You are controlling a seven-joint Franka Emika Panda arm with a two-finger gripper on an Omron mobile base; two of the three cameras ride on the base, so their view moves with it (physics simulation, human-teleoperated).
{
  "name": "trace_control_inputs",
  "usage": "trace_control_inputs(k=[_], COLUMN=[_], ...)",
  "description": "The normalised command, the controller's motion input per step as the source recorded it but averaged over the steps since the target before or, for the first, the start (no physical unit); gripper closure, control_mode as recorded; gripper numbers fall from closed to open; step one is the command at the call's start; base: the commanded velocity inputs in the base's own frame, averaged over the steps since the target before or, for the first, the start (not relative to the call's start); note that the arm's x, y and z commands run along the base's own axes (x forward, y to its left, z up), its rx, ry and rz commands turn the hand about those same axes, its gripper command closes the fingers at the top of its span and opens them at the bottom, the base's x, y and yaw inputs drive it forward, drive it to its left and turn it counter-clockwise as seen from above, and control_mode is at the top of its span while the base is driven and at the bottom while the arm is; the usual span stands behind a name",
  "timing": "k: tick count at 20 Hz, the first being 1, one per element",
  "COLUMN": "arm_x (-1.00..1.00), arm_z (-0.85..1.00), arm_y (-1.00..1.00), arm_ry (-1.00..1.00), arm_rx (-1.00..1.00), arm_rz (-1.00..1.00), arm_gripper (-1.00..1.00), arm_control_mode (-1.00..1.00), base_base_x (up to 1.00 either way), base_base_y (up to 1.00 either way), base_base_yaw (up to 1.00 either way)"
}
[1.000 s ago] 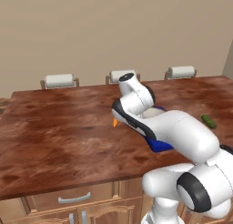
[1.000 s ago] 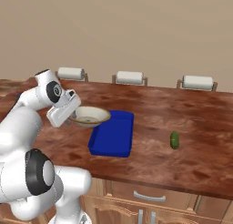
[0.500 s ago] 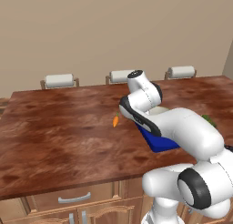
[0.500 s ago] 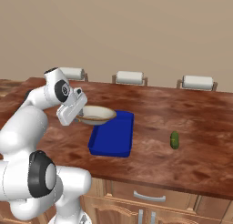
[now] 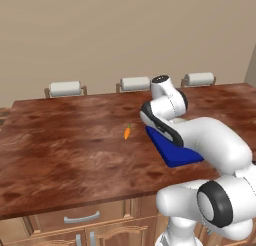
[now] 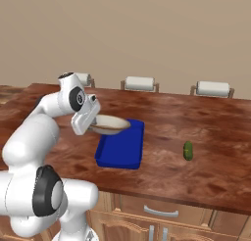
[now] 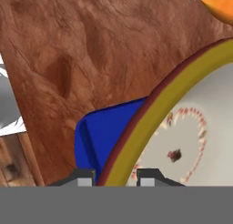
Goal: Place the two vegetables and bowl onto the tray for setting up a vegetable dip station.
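Bowl is hanging by its rim in the clenched gripper, over the tray; level it, lower centrally, then release.

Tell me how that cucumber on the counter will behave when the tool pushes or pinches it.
The cucumber looks short, rounded and smooth, so it would probably roll sideways if nudged on the flat counter. Its glossy skin suggests it might slip from a loose pinch. It seems small beside the tray, so probably light.

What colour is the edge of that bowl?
The bowl has a tan-gold rim with a thin dark-red outer line, clearest in the hand view.
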Motion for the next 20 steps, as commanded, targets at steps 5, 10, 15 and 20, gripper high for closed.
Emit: trace_control_inputs(k=[5, 10, 15, 20], arm_x=[0.08, 0.02, 0.0, 0.01], arm_z=[0.0, 0.0, 0.0, 0.0], arm_y=[-0.21, -0.17, -0.09, -0.06], arm_ry=[-0.01, -0.08, -0.19, -0.14], arm_rx=[0.07, 0.07, 0.03, 0.0], arm_rz=[0.0, 0.0, 0.01, 0.0], arm_gripper=[1.0, 1.0, 1.0, 1.0], arm_control_mode=[-1.0, -1.0, -1.0, -1.0], base_base_x=[0.0, 0.0, 0.0, 0.0], base_base_y=[0.0, 0.0, 0.0, 0.0], base_base_yaw=[0.0, 0.0, 0.0, 0.0])
